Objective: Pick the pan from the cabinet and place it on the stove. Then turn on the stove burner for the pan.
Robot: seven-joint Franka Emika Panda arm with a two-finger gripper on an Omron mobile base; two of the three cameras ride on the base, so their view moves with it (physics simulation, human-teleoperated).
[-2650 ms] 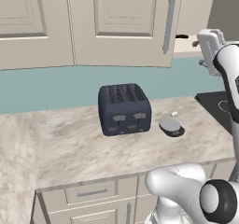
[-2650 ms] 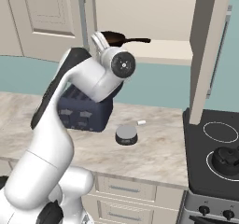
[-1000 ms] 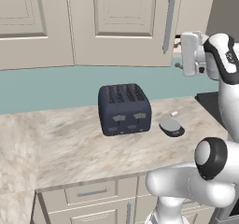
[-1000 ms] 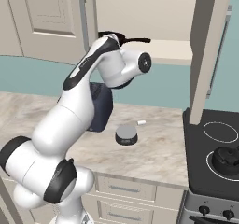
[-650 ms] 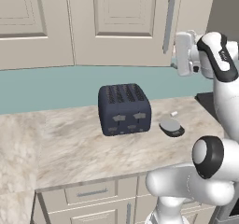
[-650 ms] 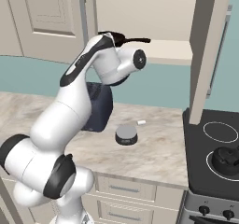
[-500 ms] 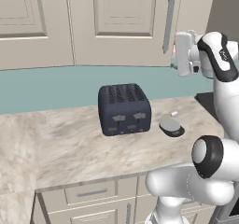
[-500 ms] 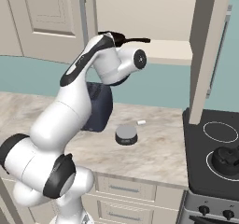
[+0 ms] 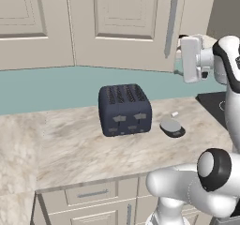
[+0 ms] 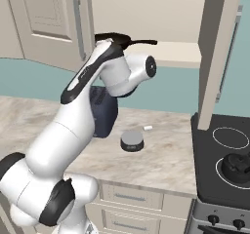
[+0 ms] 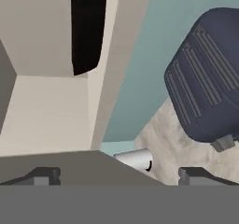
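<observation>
The pan (image 10: 119, 37) is a dark skillet on the open cabinet's shelf (image 10: 180, 52), its thin handle (image 10: 145, 42) pointing right. In the hand view the pan (image 11: 88, 27) shows as a black shape on the beige shelf. My gripper (image 11: 119, 175) is open with nothing between its fingertips (image 11: 44, 175), just short of the shelf edge. My white hand (image 9: 191, 59) is raised level with the cabinet's bottom. The cabinet door (image 10: 219, 57) stands swung open. The black stove (image 10: 210, 179) lies at the right, with a white burner ring (image 10: 230, 138).
A dark blue toaster (image 9: 124, 109) stands on the marble counter (image 9: 70, 149), with a small grey round object (image 9: 172, 127) to its right. A black kettle (image 10: 238, 165) sits on the stove's front ring. Black knobs (image 10: 212, 219) line the stove front. Closed cabinet doors (image 9: 126, 18) hang to the left.
The arm has drawn back slightly from the shelf with the pan. The jaws have stayed open and the pan has not moved.
</observation>
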